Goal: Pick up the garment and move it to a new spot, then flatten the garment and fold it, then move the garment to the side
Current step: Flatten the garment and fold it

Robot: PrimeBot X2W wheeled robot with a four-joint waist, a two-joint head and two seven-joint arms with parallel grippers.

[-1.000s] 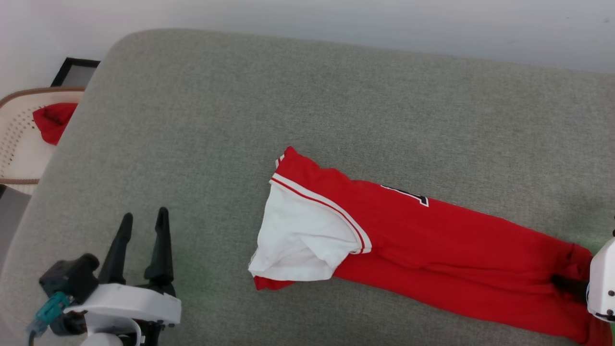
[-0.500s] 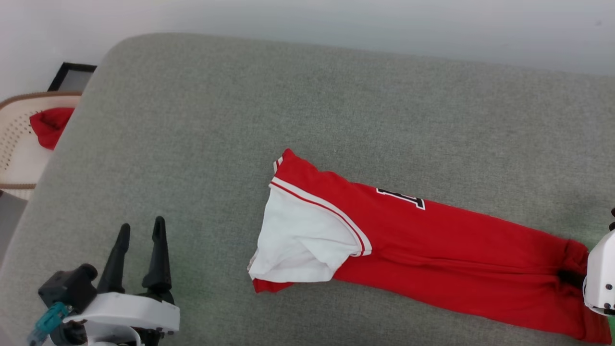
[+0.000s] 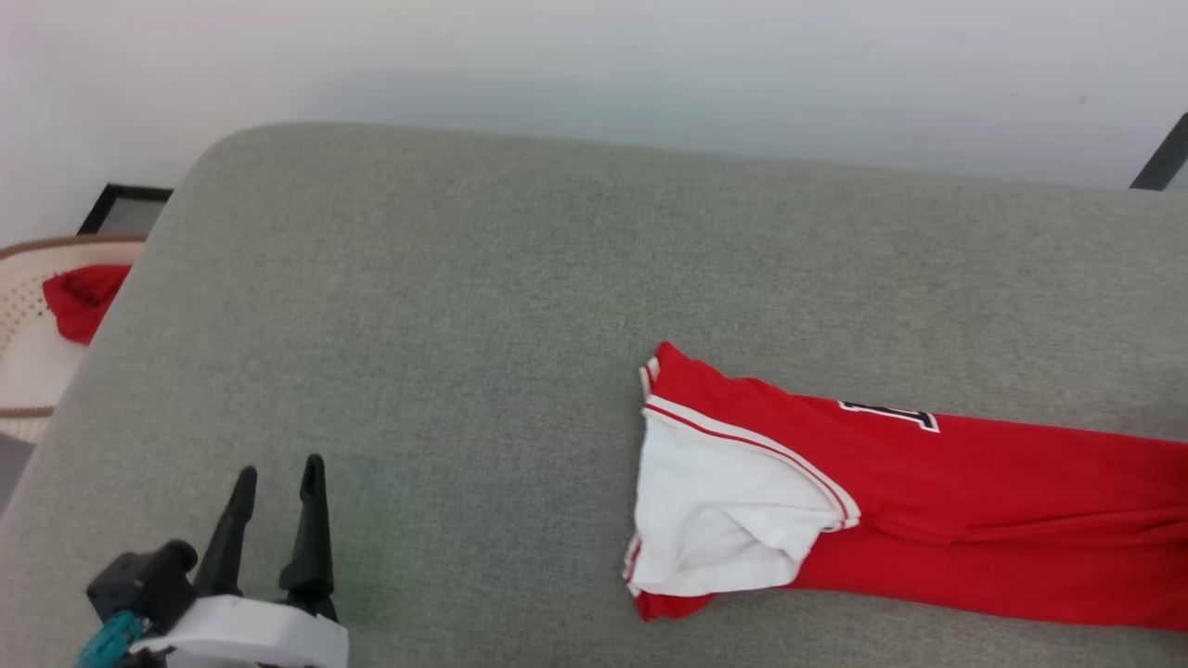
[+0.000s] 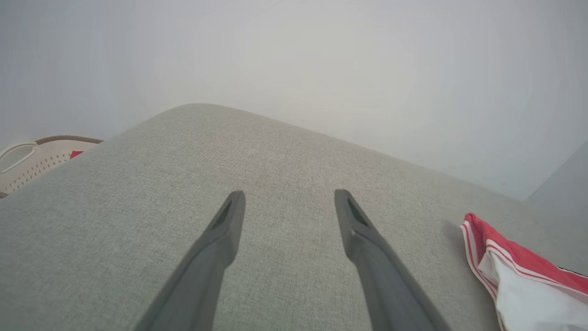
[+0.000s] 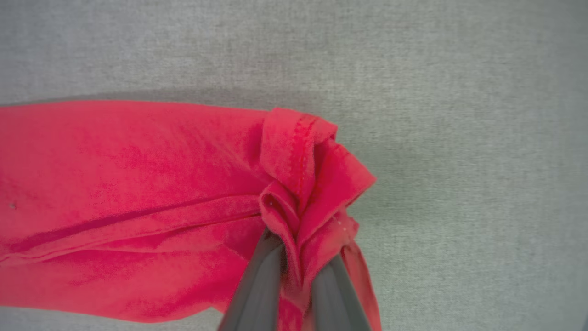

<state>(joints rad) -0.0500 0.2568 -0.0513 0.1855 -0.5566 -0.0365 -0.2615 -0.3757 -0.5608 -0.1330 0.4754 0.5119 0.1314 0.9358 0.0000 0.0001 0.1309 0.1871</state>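
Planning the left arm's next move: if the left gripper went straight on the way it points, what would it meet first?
The left gripper would likely meet the white wall beyond the grey surface, though depth is unclear; the garment lies off to its right.

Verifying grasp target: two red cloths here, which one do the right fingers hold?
The jersey with the white sleeve; right fingers pinch its red hem. The plain red cloth lies apart in the basket.
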